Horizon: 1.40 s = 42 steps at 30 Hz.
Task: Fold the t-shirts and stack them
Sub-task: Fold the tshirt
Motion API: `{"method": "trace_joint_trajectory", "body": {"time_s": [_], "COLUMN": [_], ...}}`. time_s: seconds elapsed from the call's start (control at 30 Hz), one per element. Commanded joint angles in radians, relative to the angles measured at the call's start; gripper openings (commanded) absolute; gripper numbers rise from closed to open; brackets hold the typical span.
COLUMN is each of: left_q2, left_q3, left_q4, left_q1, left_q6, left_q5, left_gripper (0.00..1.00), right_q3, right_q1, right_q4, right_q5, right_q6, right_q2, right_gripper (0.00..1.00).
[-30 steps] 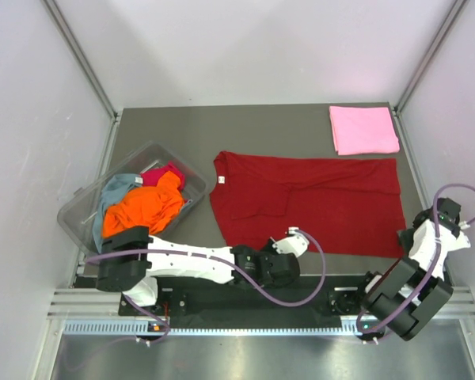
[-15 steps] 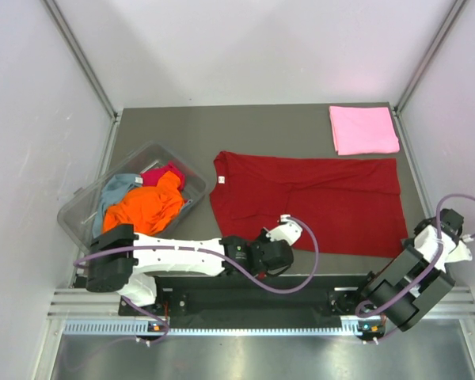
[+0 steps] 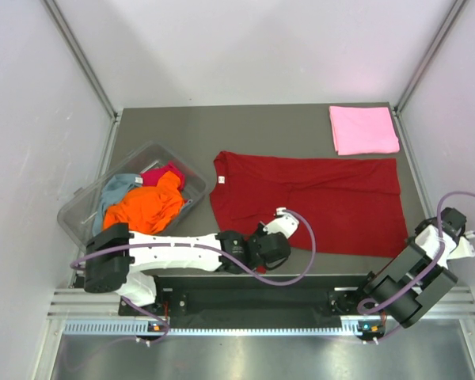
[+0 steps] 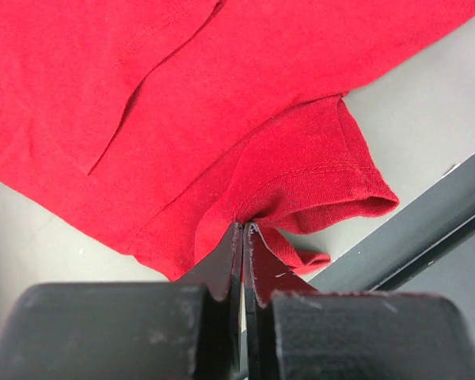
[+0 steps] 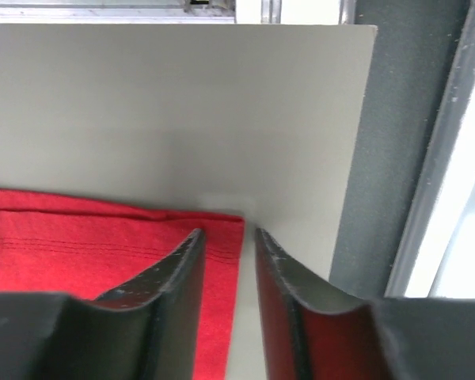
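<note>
A dark red t-shirt (image 3: 324, 202) lies spread flat mid-table, its white neck label at the left. My left gripper (image 3: 282, 217) is shut on the shirt's near sleeve (image 4: 317, 174) and bunches the cloth at the fingertips. My right gripper (image 3: 421, 239) is open at the shirt's near right corner (image 5: 218, 237), one finger over the cloth and the other over bare table. A light pink t-shirt (image 3: 362, 130) lies folded at the far right. Orange (image 3: 142, 207), grey-blue (image 3: 115, 188) and magenta (image 3: 165, 172) shirts are heaped in the tub.
A clear plastic tub (image 3: 73, 210) stands at the left, turned at an angle. The table's near edge and a dark rail (image 4: 427, 229) run just beside the held sleeve. The right table edge and frame (image 5: 427, 158) are close to my right gripper.
My left gripper has moved a little away from me over the shirt with the sleeve in it. My right arm has swung further right, toward the table's right edge.
</note>
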Motion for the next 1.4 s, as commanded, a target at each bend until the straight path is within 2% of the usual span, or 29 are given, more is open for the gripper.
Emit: {"method": "trace_joint_trajectory", "body": {"time_s": [0.0, 0.03, 0.1, 0.23, 0.43, 0.57, 0.7, 0.8, 0.97, 1.13, 1.2, 1.37], "left_q2": [-0.053, -0.054, -0.060, -0.070, -0.084, -0.081, -0.052, -0.017, 0.063, 0.144, 0.166, 0.247], "left_q3": [0.004, 0.003, 0.001, 0.000, 0.008, 0.024, 0.072, 0.124, 0.210, 0.296, 0.330, 0.426], "left_q4": [0.040, 0.041, 0.047, 0.053, 0.053, 0.063, 0.067, 0.066, 0.059, 0.044, 0.044, 0.007], "left_q1": [0.009, 0.012, 0.018, 0.032, 0.096, 0.200, 0.286, 0.347, 0.430, 0.502, 0.524, 0.576], "left_q6": [0.017, 0.017, 0.019, 0.026, 0.054, 0.112, 0.160, 0.197, 0.247, 0.280, 0.298, 0.327], "left_q5": [0.001, 0.007, 0.011, 0.019, 0.030, 0.089, 0.145, 0.168, 0.218, 0.246, 0.268, 0.287], "left_gripper": [0.00, 0.00, 0.00, 0.00, 0.00, 0.00, 0.00, 0.00, 0.00, 0.00, 0.00, 0.00], "right_q3": [-0.008, -0.008, -0.010, -0.008, 0.010, 0.021, 0.013, 0.042, 0.105, 0.157, 0.197, 0.256], "right_q1": [-0.012, -0.012, -0.012, -0.012, -0.011, -0.009, -0.003, 0.015, 0.106, 0.208, 0.224, 0.227], "right_q4": [0.041, 0.043, 0.041, 0.046, 0.055, 0.090, 0.179, 0.201, 0.253, 0.270, 0.255, 0.242], "right_q5": [-0.007, -0.007, -0.012, -0.019, -0.065, -0.124, -0.286, -0.325, -0.322, -0.241, -0.173, -0.139], "right_q6": [-0.010, -0.011, -0.013, -0.019, -0.054, -0.080, -0.082, -0.082, -0.066, -0.025, -0.017, -0.013], "right_q2": [0.008, 0.008, 0.008, 0.008, -0.027, -0.078, -0.101, -0.064, 0.022, 0.068, 0.085, 0.189], "right_gripper": [0.28, 0.23, 0.19, 0.00, 0.00, 0.00, 0.00, 0.00, 0.00, 0.00, 0.00, 0.00]}}
